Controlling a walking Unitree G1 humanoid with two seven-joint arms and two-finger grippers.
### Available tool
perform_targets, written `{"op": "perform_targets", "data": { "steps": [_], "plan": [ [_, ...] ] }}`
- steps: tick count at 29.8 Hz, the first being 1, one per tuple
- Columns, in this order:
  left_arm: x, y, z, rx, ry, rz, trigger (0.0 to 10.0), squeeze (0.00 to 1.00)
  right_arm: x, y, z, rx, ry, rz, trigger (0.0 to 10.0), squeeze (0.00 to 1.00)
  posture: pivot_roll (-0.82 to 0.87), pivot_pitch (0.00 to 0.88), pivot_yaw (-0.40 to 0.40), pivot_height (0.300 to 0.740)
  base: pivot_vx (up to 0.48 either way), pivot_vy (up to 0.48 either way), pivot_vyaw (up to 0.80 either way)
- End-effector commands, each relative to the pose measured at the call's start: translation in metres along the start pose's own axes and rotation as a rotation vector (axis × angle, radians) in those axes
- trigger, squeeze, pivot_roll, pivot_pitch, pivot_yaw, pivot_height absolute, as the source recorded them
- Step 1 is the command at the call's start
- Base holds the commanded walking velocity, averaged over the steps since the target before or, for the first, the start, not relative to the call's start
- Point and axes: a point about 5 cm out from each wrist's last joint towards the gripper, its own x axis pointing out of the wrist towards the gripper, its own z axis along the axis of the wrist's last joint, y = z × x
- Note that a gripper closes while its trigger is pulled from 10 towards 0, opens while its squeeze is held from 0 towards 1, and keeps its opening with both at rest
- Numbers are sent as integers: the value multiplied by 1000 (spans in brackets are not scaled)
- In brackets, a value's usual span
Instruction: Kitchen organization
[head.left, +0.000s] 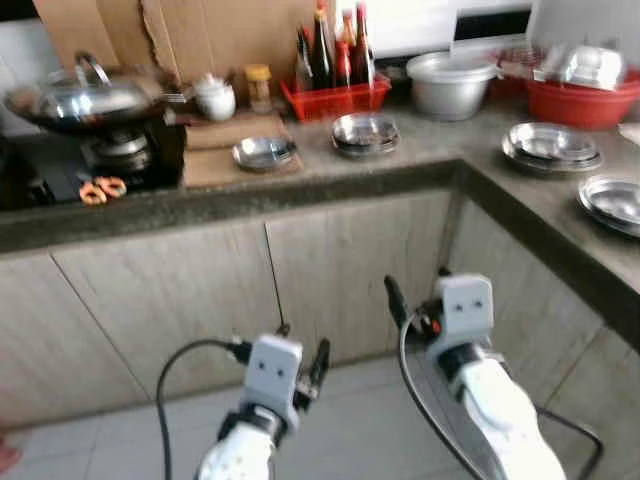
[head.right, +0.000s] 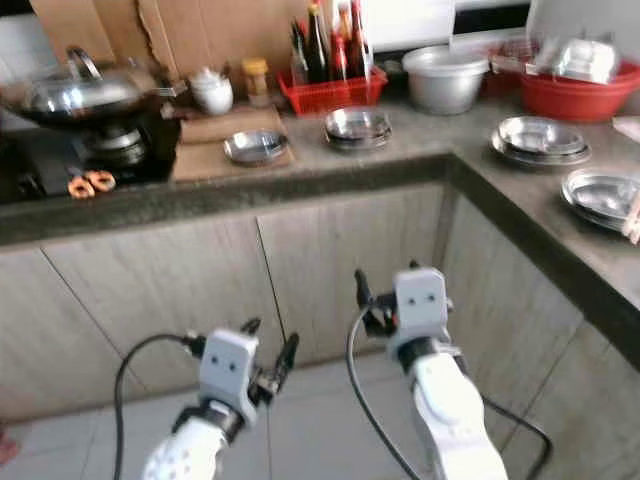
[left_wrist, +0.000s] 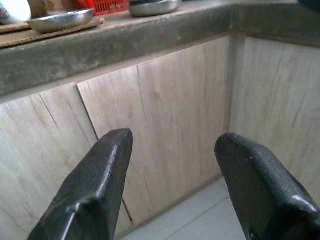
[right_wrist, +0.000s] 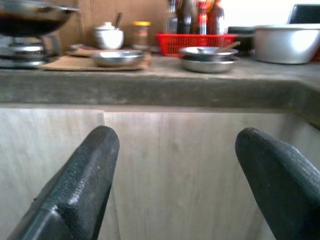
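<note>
An L-shaped stone countertop (head.left: 420, 165) is seen from in front and above, with pale wood-grain cabinet doors (head.left: 340, 260) below it and light floor tiles (head.left: 130, 435) at the base.

Both arms are held low in front of the cabinet doors, below the countertop edge. The left gripper (left_wrist: 172, 165) is pointed at the doors; its two black fingers (left_wrist: 97, 185) are spread well apart and nothing is held between them. The right gripper (right_wrist: 175, 170) is raised slightly higher and aimed toward the counter's front edge; its fingers (right_wrist: 82, 185) are likewise spread wide and empty.

On the back run of the countertop, a wok (head.left: 85, 100) is set on a stove (head.left: 115, 150) at the left end. Just right of the stove, a shallow steel dish (head.left: 264, 152) rests on a flat brown board (head.left: 235, 160). A white lidded pot (head.left: 215, 96) and a small jar (head.left: 259, 88) stand behind the board. A stack of steel dishes (head.left: 365, 133) sits near the front edge, ahead of a red basket (head.left: 335, 98) holding bottles (head.left: 330, 50). A large steel bowl (head.left: 450, 85) is placed toward the inner corner.

On the right-hand run, steel plates (head.left: 552, 146) and another plate (head.left: 612, 202) lie near the edge; a red basin (head.left: 585, 100) stands at the back, its contents possibly steelware, though blur prevents certainty.
</note>
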Motion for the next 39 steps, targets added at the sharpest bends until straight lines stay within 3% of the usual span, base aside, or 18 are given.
{"op": "perform_targets", "data": {
  "steps": [1, 15, 39],
  "plan": [
    [1, -5, 3, -9, -13, -17, 10000, 0, -1, -5, 4, -16, -20, -12, 10000, 0, 13, 39, -4, 740, 262, 0, 800],
    [1, -6, 3, -11, -16, -18, 10000, 0, 2, -6, 4, -18, -25, -20, 10000, 0, 15, 34, -5, 740, 262, 0, 778],
    [1, -7, 2, -9, -16, -29, 10000, 0, 8, -10, 7, -17, -38, -31, 10000, 0, 15, 15, -12, 740, 274, 0, 0]
  ]
}}
